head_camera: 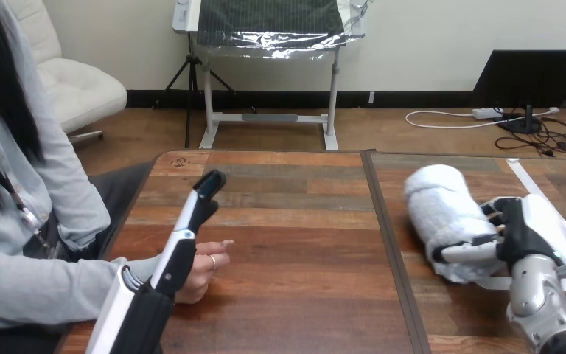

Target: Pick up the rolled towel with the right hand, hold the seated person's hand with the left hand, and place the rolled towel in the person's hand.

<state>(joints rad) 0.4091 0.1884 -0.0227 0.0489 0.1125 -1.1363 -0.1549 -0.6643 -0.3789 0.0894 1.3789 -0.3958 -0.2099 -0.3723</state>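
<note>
Two hands are out over one wooden table point(295, 221), a broad top of long brown planks that a dark seam point(385, 243), running front to back, splits into two boards. One person sits at the left side, a grey sleeve point(37, 291) lying along the table's near-left corner. From the bottom edge the left hand point(163, 276) rises across that corner, black with a white shell on its back, its fingers point(191, 214) straight, slanting up and away, gripping nothing. Just behind them sits the person's hand point(205, 271), loosely curled on the wood. The straight fingers cross in front of it and hide part of it, and I cannot tell whether the two touch. Well apart, on the right board, is the one towel point(442, 206): white, fluffy, rolled into a thick cylinder, its far end pointing away and leftward. The right hand point(527, 232) is closed on the towel's near end from the right, its jointed black-and-white fingers curled round the front of the roll. Whether the roll rests on the wood or is just clear of it I cannot tell. Two strips of white tape point(522, 174) lie flat on that board, one slanting behind the right hand, the other beside its wrist.
</note>
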